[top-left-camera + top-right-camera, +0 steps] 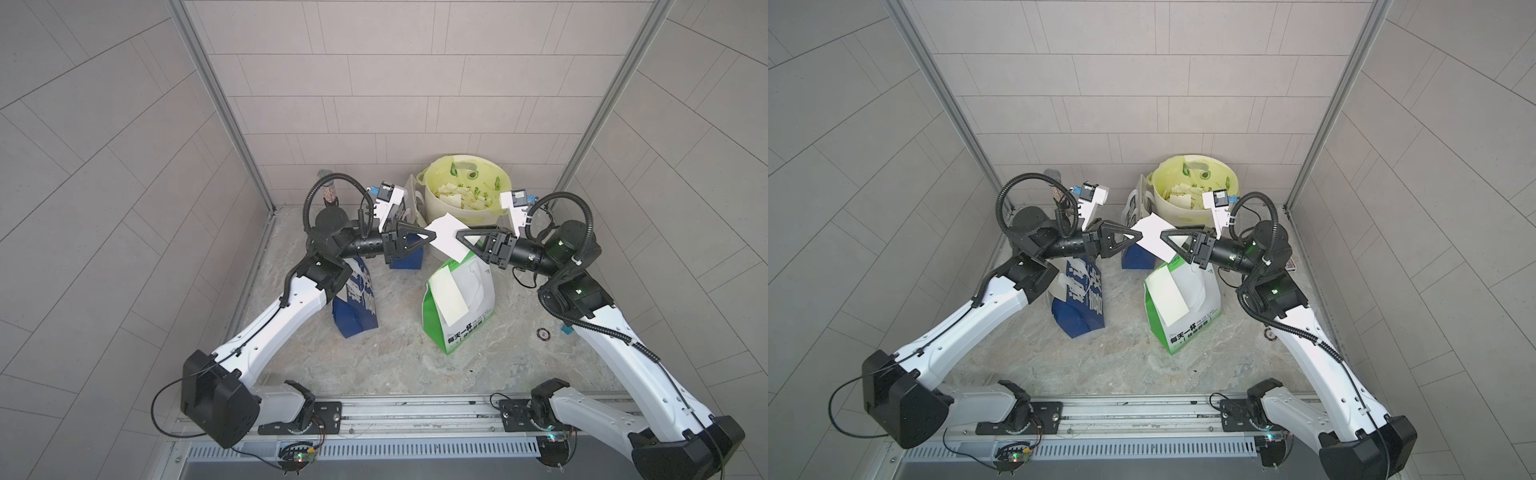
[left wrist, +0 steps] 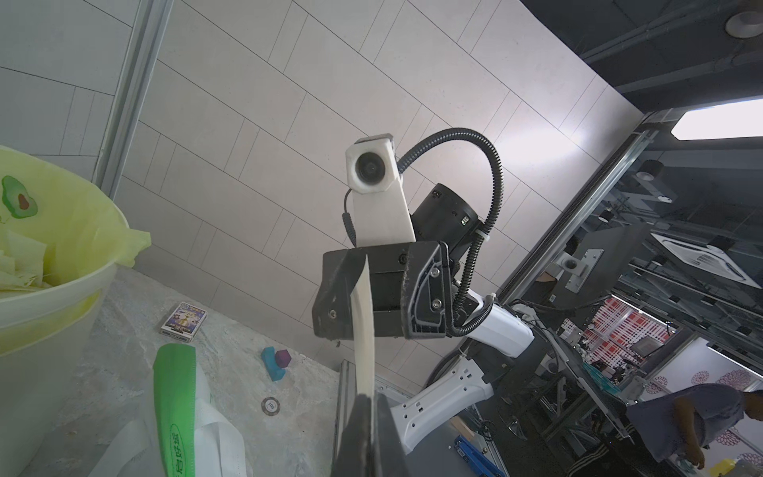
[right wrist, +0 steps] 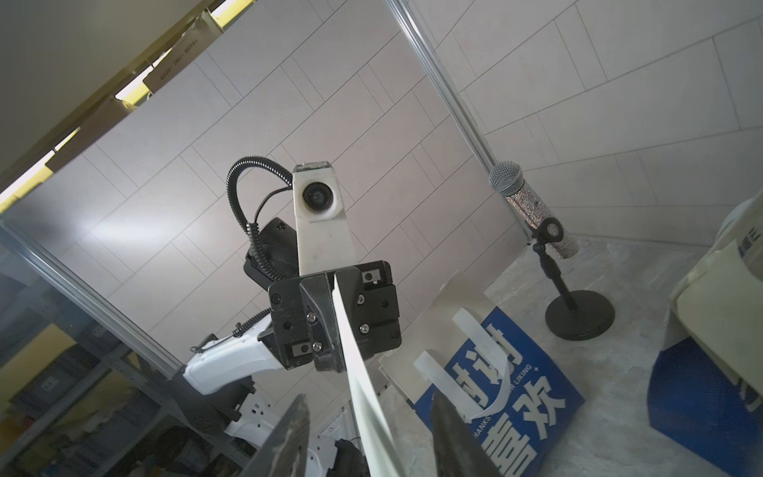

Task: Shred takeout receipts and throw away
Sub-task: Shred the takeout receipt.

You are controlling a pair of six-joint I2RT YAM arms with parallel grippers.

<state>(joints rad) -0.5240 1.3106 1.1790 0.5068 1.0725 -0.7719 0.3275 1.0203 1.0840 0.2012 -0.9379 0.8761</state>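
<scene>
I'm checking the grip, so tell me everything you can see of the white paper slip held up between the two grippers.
The slip is a blank white rectangle of thin paper, whole and slightly bowed, held tilted in the air above the green-and-white bag, in front of the bin. The left gripper is shut on one end; the right gripper stands open around the other end without pinching it.

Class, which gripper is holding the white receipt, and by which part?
The left gripper pinches the receipt by the edge facing it; the right gripper is open.
</scene>
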